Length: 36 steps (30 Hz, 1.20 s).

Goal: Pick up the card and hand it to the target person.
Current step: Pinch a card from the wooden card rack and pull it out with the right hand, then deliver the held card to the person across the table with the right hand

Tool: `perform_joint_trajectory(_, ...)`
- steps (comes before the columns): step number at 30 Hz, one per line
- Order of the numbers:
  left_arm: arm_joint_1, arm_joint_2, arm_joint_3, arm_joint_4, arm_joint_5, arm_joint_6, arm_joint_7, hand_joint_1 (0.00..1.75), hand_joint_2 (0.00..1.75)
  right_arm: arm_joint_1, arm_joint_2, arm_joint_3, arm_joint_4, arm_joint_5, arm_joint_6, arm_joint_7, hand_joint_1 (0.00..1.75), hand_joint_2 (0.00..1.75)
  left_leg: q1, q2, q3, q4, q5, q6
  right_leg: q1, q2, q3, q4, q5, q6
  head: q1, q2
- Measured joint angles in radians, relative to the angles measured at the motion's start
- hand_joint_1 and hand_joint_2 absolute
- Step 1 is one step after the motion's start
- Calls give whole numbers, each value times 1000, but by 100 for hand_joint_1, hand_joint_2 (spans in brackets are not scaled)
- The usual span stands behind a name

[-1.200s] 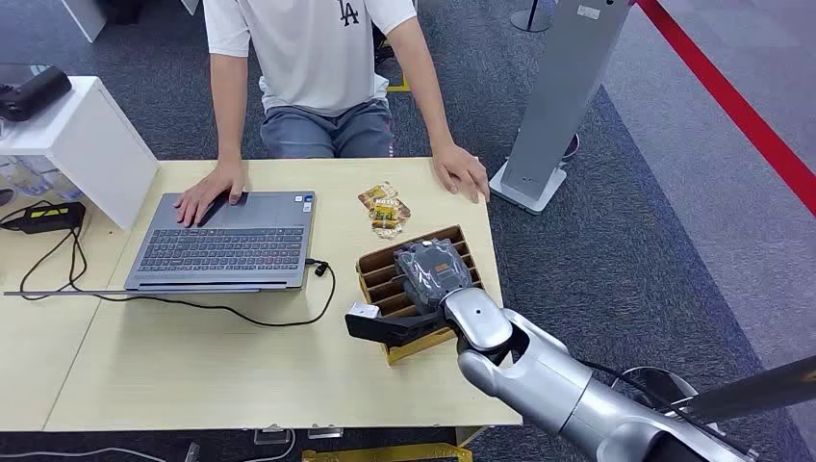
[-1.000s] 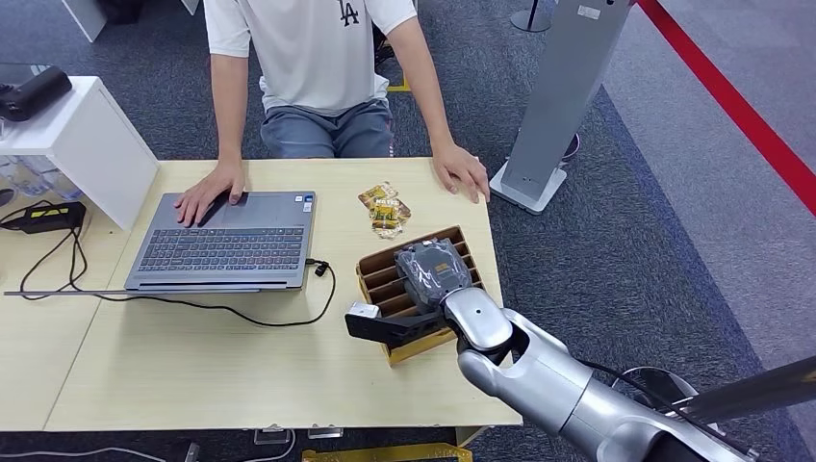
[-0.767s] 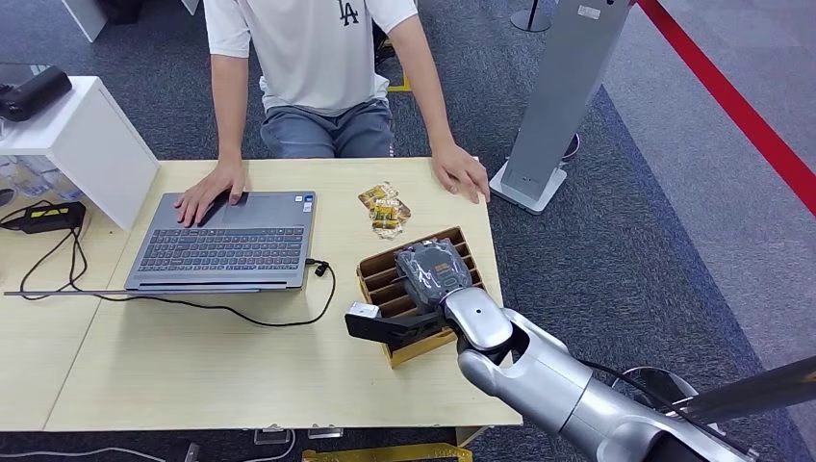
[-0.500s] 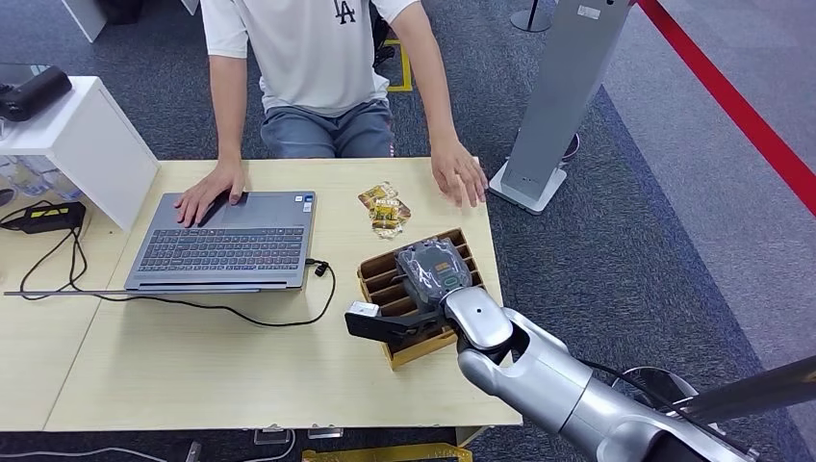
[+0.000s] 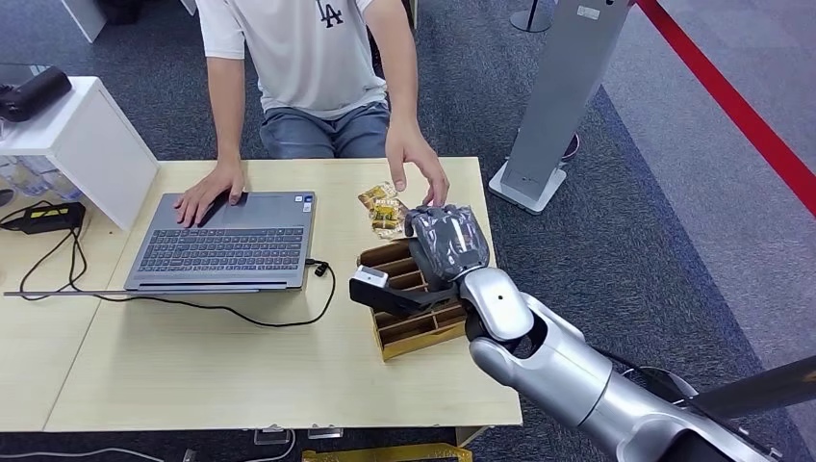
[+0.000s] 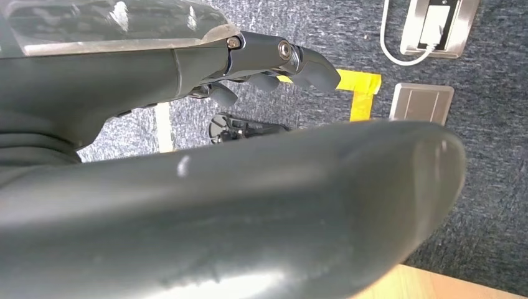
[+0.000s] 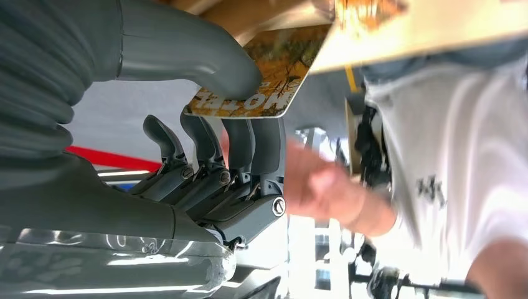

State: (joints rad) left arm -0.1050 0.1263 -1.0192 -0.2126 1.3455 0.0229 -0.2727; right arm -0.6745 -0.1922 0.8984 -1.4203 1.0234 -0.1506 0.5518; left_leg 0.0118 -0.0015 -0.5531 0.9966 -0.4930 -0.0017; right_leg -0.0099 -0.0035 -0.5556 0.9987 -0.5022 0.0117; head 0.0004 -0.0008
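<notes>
I look from far away through the head view, and the biggest thing is the table (image 5: 241, 385), with the person (image 5: 298, 58) seated on its far side. The person's hand (image 5: 416, 166) is stretched toward me and hangs just beyond my right hand (image 5: 445, 243), almost touching it. This is the relation that matters for the next move: the receiving hand lies on the far side of my right hand, a little to the left, so I judge the card must travel only a short way away from me to reach it.

My right arm (image 5: 548, 366) comes in from the near right and holds the hand above the far end of the wooden card holder (image 5: 409, 322), which stands on the table near the right edge. To the left of it lies the laptop (image 5: 226, 241), and some printed cards (image 5: 385, 210) lie between the holder and the person.

In the right wrist view the right hand (image 7: 205, 124) pinches the card (image 7: 268, 81) between the thick thumb and the dark fingers (image 7: 249, 146); the fingers are closed on it, not spread. The card is flat, with rounded corners and an orange and yellow printed picture with large pale letters. It sticks out from the fingers toward the table, away from the person's hand (image 7: 317, 187), which is blurred there.

My left hand (image 6: 274, 59) hangs low over the carpet, far from the handover, with its fingers nearly straight and nothing in them
</notes>
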Motion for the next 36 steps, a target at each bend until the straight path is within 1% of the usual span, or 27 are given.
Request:
perform_joint_trajectory(7, 10, 0, 0, 0, 9, 8, -1, 0, 0, 38, -49, -65, -173, 82, -100, 1, 148, 175, 0, 0, 0, 0, 0, 0, 0, 0, 0, 0, 0, 0, 0, 0)
perform_joint_trajectory(13, 11, 0, 0, 0, 11, 0, 3, 0, 0, 85, -69, -107, -249, 116, -131, -19, 148, 175, 0, 0, 0, 0, 0, 0, 0, 0, 0, 0, 0, 0, -1, 0)
perform_joint_trajectory(15, 11, -1, 1, 0, 13, -13, 6, 0, 0, 99, -73, -118, -256, 119, -131, -26, 135, 175, 0, 0, 0, 0, 0, 0, 0, 0, 0, 0, 0, 0, 0, 0)
perform_joint_trajectory(16, 11, -1, 1, 0, 13, -20, 8, 0, 0, 105, -74, -122, -258, 119, -131, -29, 120, 175, 0, 0, 0, 0, 0, 0, 0, 0, 0, 0, 0, 0, 0, 0)
perform_joint_trajectory(17, 11, -1, 1, 0, 13, -28, 9, 0, 44, 110, -75, -127, -259, 119, -131, -33, 83, 175, 0, 0, 0, 0, 0, 0, 0, 0, 0, 0, 0, 0, 0, 0)
perform_joint_trajectory(19, 11, -1, 1, 0, 8, -40, 13, 0, 131, 121, -77, -134, -260, 119, -131, -38, 22, 175, 0, 0, 0, 0, 0, 0, 0, 0, 0, 0, 0, 0, 0, 0)
perform_joint_trajectory(20, 11, -1, 1, 0, 4, -43, 15, 0, 131, 126, -77, -137, -260, 118, -131, -39, 0, 175, 0, 0, 0, 0, 0, 0, 0, 0, 0, 0, 0, 0, 0, 0)
perform_joint_trajectory(23, 11, -1, 1, 0, 2, -38, 12, 0, 0, 145, -78, -148, -260, 99, -137, -51, 0, 175, 0, 0, 0, 0, 0, 0, 0, 0, 0, 0, 0, 0, 0, 0)
perform_joint_trajectory(25, 11, -1, 1, 0, 4, -29, 7, 0, 0, 160, -78, -157, -260, 50, -153, -74, 0, 175, 0, 0, 0, 0, 0, 0, 0, 0, 0, 0, 0, 0, 0, 0)
perform_joint_trajectory(29, 11, -1, 2, 0, 14, -17, 6, 0, 0, 200, -79, -182, -260, -122, -218, -154, 0, 175, 0, 0, 0, 0, 0, 0, 0, 0, 0, 0, 0, 0, -1, 0)
perform_joint_trajectory(33, 11, -1, 2, 0, 21, -9, 10, 0, 0, 244, -83, -213, -259, -203, -244, -182, 0, 175, 0, 0, 0, 0, 0, 0, 0, 0, 0, 0, 0, 0, 0, 0)
perform_joint_trajectory(34, 11, -1, 2, 0, 23, -6, 10, 0, 0, 257, -84, -222, -259, -250, -246, -197, 0, 175, 0, 0, 0, 0, 0, 0, 0, 0, 0, 0, 0, 0, 0, 0)
perform_joint_trajectory(36, 11, 0, 3, 0, 26, -2, 10, 0, 0, 288, -86, -240, -258, -418, -240, -250, 0, 175, 0, 0, 0, 0, 0, 0, 0, 0, 0, 0, 0, 0, 0, 0)
